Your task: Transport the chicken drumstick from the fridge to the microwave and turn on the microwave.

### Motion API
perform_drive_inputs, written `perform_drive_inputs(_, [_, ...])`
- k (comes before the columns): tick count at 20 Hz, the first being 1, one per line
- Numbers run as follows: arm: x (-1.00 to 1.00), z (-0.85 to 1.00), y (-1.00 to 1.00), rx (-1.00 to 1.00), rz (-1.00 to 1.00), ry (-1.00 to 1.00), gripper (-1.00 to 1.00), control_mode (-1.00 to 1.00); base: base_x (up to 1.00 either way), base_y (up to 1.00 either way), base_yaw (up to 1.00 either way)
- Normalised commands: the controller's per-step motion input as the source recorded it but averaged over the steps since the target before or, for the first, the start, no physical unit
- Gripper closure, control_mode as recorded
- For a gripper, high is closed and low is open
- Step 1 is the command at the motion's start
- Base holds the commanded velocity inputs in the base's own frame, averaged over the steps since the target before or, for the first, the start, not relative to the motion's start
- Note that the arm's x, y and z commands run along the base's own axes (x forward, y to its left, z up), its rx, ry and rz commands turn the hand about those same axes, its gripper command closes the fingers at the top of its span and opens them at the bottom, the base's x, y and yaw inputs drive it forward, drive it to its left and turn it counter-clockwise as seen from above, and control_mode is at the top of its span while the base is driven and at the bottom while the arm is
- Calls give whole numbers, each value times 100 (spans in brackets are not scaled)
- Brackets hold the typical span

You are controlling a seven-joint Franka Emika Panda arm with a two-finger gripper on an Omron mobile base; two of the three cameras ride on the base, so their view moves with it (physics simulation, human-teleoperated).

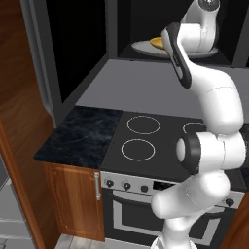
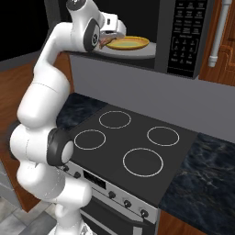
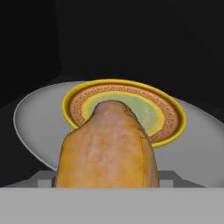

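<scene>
The yellow-orange chicken drumstick (image 3: 107,146) is held clamped in the two-finger gripper (image 3: 107,183) inside the open black microwave (image 2: 183,36), at the near edge of the yellow-rimmed round plate (image 3: 168,114), apparently so it can be set down there.

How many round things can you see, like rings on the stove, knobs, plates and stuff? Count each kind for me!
Stovetop rings: 4
Oven knobs: 6
Yellow plate: 1
Grey turntable: 1
Total: 12 round things. The chicken drumstick in the gripper is a lump, so I left it out.
</scene>
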Motion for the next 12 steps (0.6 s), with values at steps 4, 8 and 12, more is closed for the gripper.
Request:
perform_drive_inputs(4, [46,0,-18,0,0,0,100,-100,0,0,0])
perform_drive_inputs(8, [43,0,-19,0,0,0,100,-100,0,0,0])
perform_drive_inputs(12, [47,0,-12,0,0,0,100,-100,0,0,0])
